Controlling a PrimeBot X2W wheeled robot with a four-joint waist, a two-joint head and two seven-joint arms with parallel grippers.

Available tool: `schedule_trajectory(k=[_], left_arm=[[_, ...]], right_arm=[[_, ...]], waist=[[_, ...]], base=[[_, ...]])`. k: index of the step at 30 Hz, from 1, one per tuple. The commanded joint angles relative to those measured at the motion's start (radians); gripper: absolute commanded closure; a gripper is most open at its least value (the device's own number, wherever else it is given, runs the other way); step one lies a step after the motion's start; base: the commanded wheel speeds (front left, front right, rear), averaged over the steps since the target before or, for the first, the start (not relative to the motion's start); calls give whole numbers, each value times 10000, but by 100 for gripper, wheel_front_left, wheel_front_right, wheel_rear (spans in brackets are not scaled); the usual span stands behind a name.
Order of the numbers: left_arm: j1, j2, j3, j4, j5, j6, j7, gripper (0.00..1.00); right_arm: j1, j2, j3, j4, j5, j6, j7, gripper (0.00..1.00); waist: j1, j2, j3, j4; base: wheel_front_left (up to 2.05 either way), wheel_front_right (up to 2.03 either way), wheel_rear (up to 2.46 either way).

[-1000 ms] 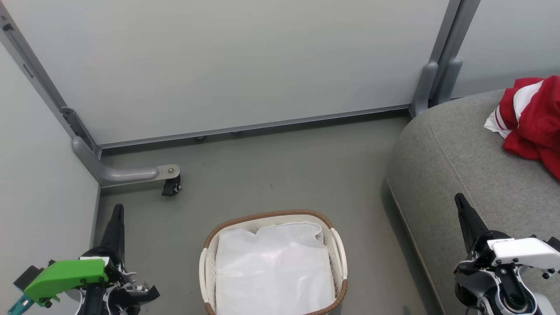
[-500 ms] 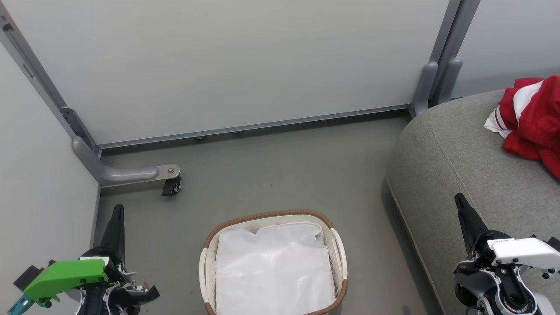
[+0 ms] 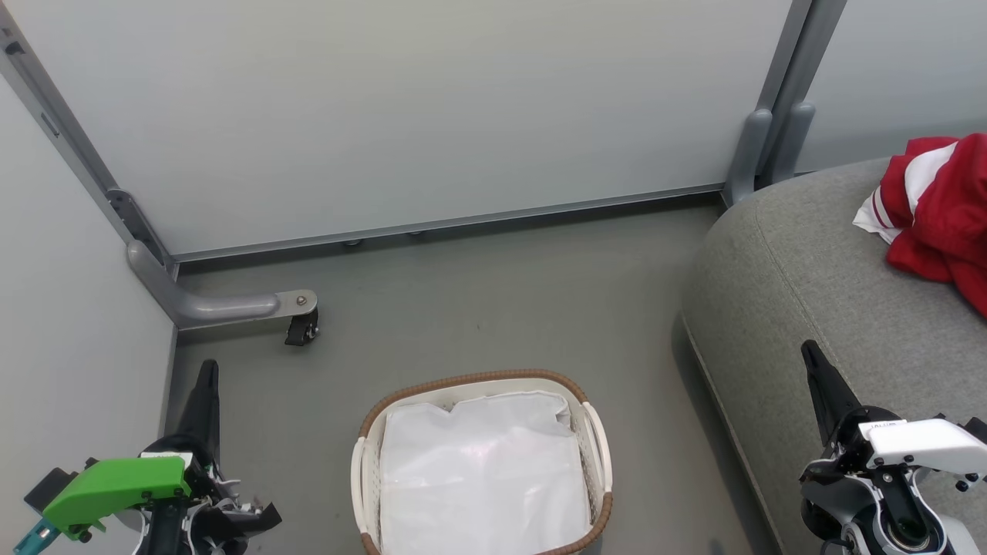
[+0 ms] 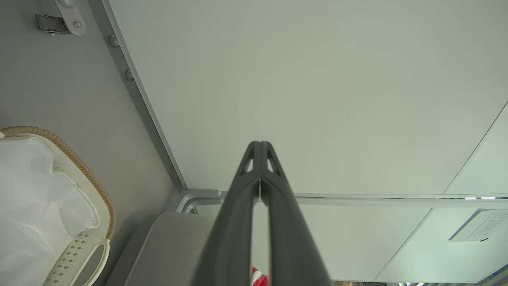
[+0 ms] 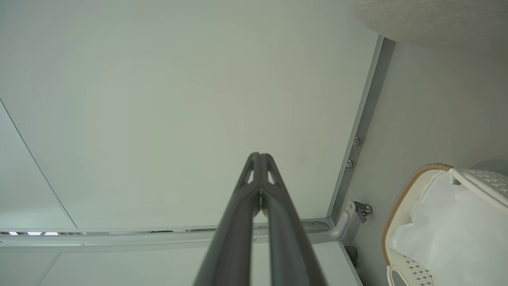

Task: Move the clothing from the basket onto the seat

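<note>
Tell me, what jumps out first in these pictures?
The bright red clothing pops out first, heaped on the grey seat at the right. Next comes the white basket on the floor, bottom middle, with a white liner inside.

The head camera looks steeply down from high up, with the basket [image 3: 478,378] at 6 o'clock and the seat [image 3: 810,262] at 3 o'clock. Each wrist camera sits close behind its own fingers, the left gripper [image 4: 260,145] and right gripper [image 5: 258,155], facing the partition wall [image 3: 424,116]. All three views share the basket and wall.
</note>
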State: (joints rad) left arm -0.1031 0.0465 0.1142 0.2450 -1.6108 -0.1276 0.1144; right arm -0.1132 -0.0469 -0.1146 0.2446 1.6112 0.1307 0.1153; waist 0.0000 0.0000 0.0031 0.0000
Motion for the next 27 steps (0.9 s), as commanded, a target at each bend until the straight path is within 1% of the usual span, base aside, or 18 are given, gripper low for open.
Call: schedule_trajectory(k=[1,27], left_arm=[[-107,70,-2,-17,-39,-61,34,100],[-107,70,-3,-19,-39,-61,33,100]], right_arm=[[113,-62,-19,-31,33,0,14,100],[113,-63,-17,-29,34,0,12,100]], waist=[[0,0,0,0],[0,0,0,0]], base=[[0,0,0],[0,0,0]])
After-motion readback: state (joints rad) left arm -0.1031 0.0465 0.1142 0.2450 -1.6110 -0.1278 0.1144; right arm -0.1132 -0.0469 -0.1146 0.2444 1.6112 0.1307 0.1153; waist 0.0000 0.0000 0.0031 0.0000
